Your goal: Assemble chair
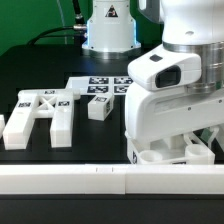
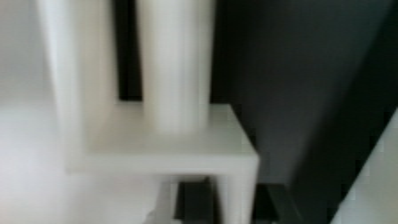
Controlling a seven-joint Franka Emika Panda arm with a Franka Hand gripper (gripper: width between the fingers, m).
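while the gripper [image 1: 172, 148], jaws pressed together at four o'clock in the exterior view, crowds a chair part [image 2: 160, 150], any nudge could skid it.

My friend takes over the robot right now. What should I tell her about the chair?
Gripper: shut, low at the exterior view's right, close over a white chair part; whether it grips it cannot be told.
Parts: cross-braced plate lies at the exterior view's left, small block beside it, marker board behind.
Done: nothing visibly joined.
Left: apparently the whole assembly.
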